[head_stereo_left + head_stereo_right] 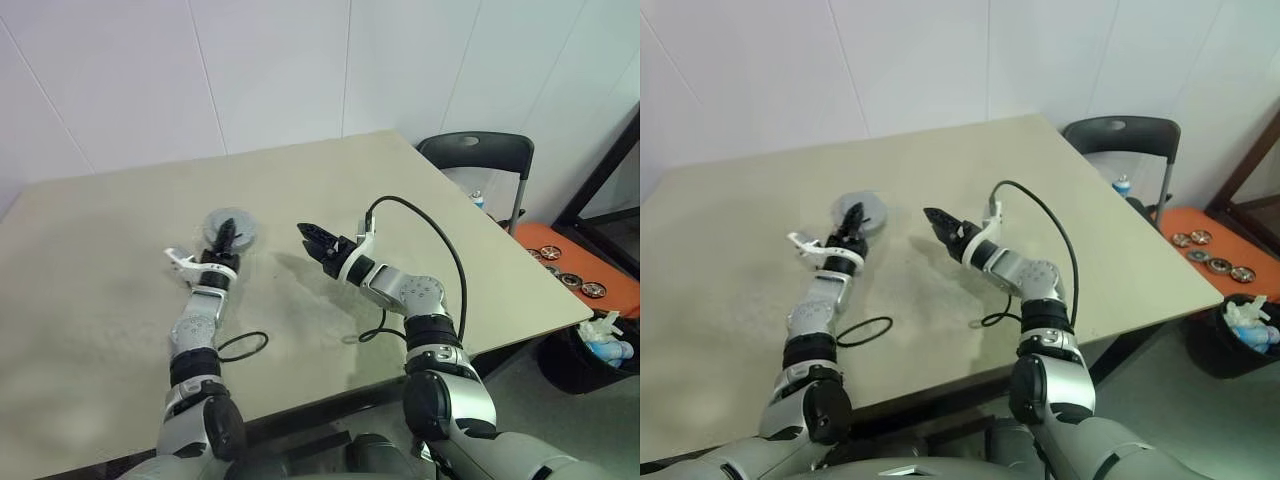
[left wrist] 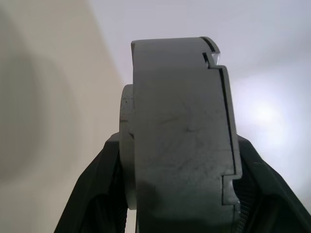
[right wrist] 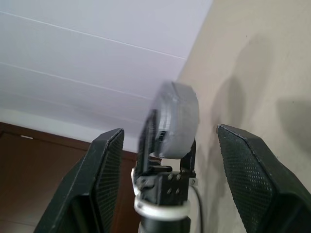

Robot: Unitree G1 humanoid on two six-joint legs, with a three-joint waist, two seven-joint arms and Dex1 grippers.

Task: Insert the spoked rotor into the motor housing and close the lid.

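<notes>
My left gripper (image 1: 228, 233) is shut on a thick silver-grey round body (image 1: 248, 228), held flat just above the table (image 1: 100, 300). In the left wrist view the body (image 2: 180, 136) sits between both fingers (image 2: 92, 194). A stepped, notched seam runs around it where the lid meets the motor housing. The spoked rotor is hidden. No copper windings show. My right gripper (image 1: 312, 238) hovers a hand's width to the right of the body, open and empty. In the right wrist view its fingers (image 3: 104, 184) stand wide apart, and the held body (image 3: 177, 119) shows beyond them.
A black cable (image 1: 240, 345) loops on the table near the front edge. Right of the table stand a dark chair (image 1: 480, 155), an orange surface (image 1: 560, 255) carrying several round parts, and a black bin (image 1: 590, 365).
</notes>
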